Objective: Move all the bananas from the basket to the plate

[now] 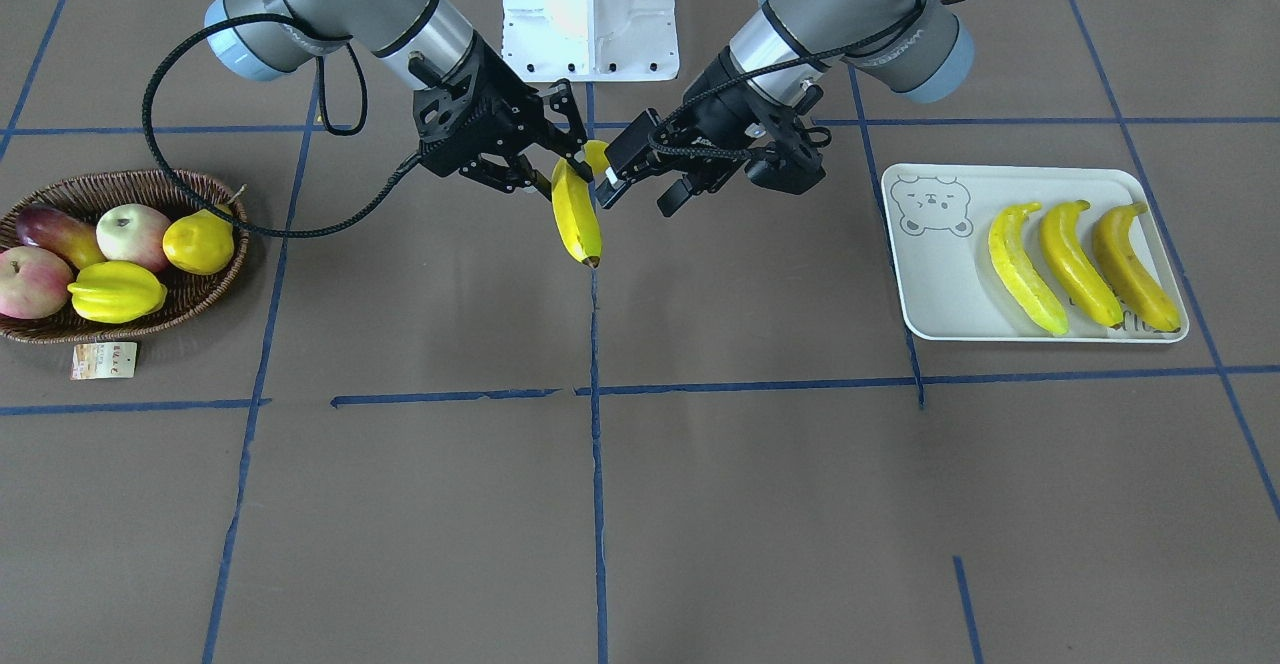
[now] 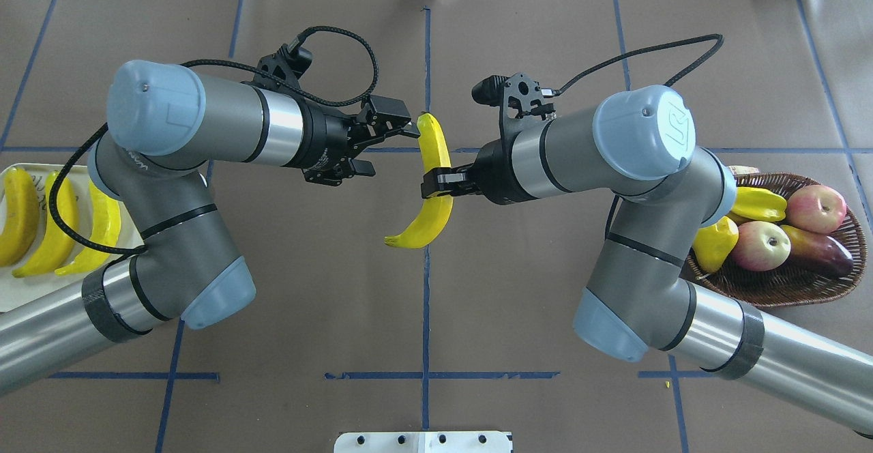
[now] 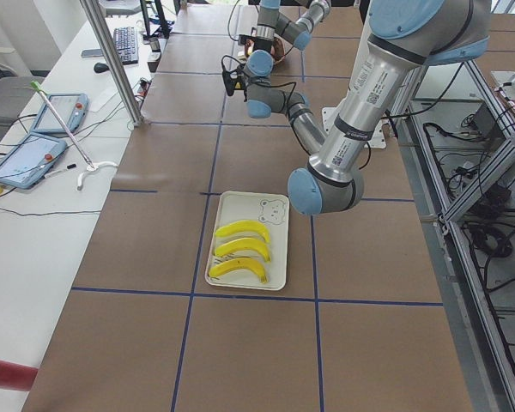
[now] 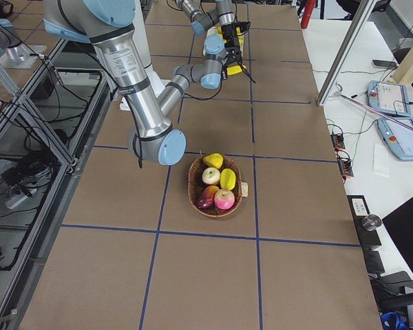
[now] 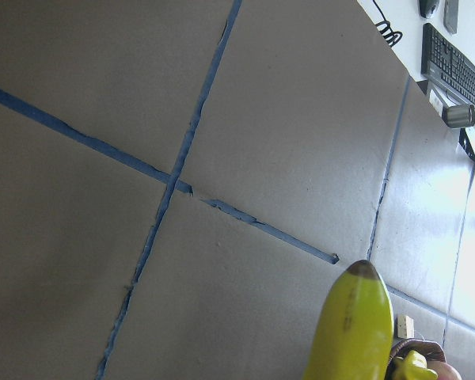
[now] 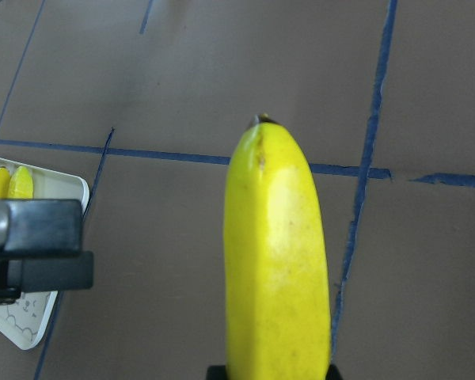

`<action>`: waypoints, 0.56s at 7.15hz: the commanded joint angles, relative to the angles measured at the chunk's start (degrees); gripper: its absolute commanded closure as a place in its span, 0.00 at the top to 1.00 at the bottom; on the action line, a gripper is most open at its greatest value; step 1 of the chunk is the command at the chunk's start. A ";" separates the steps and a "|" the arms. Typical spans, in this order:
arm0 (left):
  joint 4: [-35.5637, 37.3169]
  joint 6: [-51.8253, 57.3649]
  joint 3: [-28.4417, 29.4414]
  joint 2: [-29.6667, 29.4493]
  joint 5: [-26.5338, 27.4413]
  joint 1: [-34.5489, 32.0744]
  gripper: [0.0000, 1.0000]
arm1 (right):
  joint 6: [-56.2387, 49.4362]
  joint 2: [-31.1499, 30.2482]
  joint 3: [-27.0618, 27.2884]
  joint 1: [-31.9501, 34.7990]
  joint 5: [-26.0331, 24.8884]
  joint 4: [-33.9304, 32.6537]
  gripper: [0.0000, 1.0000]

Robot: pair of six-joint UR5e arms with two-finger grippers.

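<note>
My worktable is a flat brown paper-covered counter (image 1: 760, 504), squared off with blue tape lines (image 1: 597, 464). Along its edge opposite my base stands a long white desk (image 3: 43, 223) with a black keyboard (image 3: 124, 45) and two grey touch-screen pendants (image 3: 26, 159). A silver metal post (image 3: 112, 60) rises at that edge. The light is bright and even.

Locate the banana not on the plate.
Overhead view: the banana is in the air mid-table over the centre tape line, clamped at its middle by the right hand, with the open left hand beside its far end.
</note>
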 commanded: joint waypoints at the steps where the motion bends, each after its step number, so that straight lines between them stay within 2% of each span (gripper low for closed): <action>1: -0.03 -0.40 2.31 -2.23 0.66 0.05 1.00 | 0.00 0.05 1.37 -1.00 -0.34 -0.05 0.01; 4: -0.12 -1.10 2.32 -2.93 0.66 1.28 0.99 | 0.00 0.05 1.64 -1.26 -0.78 -0.05 0.01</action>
